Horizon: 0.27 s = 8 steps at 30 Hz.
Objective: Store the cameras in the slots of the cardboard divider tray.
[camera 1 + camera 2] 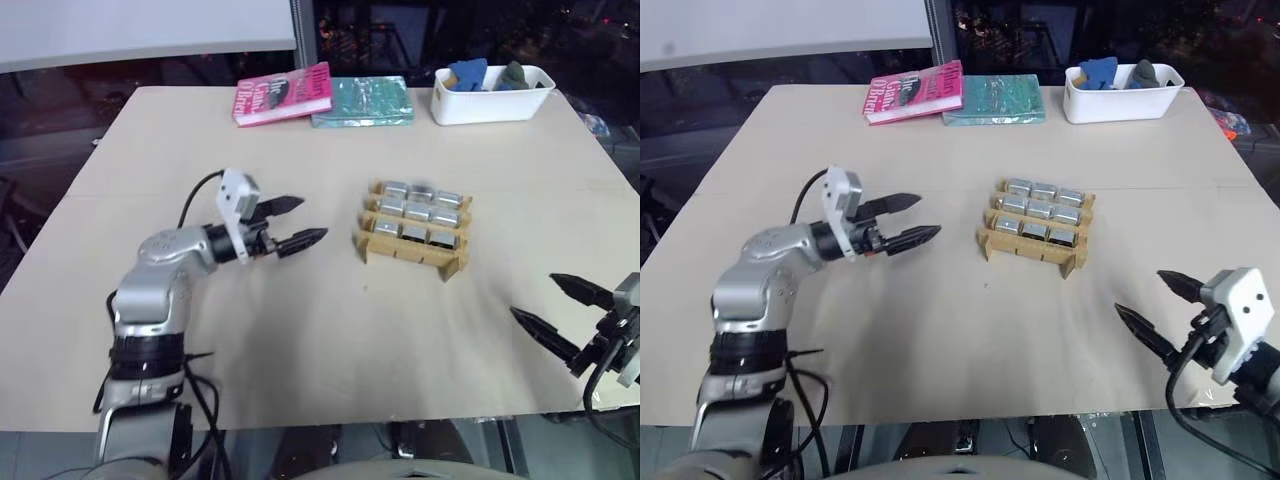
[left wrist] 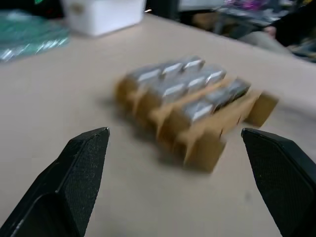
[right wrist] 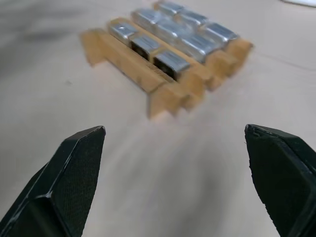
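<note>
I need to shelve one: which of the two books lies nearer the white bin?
The teal book, beside the white bin; the pink book lies on its far side.

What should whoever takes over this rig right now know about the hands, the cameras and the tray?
Left hand: open, empty, above the table left of the cardboard divider tray.
Right hand: open, empty, at the table's near right edge.
Cameras: nine sit in the tray, three per row; no loose ones visible on the table.
Done: every slot I can see is filled.
Left: apparently nothing; check the seating.
</note>
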Tool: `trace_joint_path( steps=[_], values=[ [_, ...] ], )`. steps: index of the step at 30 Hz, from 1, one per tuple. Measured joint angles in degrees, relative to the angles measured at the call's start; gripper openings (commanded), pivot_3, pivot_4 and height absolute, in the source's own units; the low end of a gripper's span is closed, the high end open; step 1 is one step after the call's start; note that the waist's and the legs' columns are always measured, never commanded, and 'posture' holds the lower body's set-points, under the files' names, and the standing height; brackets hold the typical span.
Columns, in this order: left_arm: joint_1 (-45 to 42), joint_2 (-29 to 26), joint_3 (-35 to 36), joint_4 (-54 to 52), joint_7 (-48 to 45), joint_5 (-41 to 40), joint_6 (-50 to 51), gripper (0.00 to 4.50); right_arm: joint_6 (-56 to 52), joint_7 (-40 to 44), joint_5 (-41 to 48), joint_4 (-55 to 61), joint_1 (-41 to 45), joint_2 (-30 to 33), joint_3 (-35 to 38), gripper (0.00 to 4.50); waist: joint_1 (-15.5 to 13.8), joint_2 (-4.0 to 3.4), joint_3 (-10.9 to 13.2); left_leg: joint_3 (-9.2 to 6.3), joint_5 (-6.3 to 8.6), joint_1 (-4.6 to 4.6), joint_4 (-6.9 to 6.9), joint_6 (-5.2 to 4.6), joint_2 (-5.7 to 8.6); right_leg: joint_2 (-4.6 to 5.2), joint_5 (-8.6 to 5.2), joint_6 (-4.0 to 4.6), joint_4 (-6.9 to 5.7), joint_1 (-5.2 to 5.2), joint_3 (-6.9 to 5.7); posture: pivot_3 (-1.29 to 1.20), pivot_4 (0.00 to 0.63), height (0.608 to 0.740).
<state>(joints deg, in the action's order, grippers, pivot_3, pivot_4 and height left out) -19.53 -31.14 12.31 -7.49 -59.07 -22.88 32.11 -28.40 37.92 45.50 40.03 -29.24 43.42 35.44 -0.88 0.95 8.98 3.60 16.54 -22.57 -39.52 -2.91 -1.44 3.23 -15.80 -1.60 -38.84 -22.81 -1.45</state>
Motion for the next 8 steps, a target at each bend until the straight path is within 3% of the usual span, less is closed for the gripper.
trace_joint_path(
  steps=[8],
  values=[
    [8.5, -4.1, 2.3, -3.4, 1.9, -4.0, 0.8, 4.46, 0.0, 10.1, -2.2, -9.8, -1.1, 4.6, 6.9, 4.50, 0.0, 0.02, 0.0, -0.10, 0.07, 0.13, 0.02, -0.11, 0.02, 0.03, 0.00, 0.01, 0.00, 0.16, -0.10, 0.00, 0.150, 0.740]
  ],
)
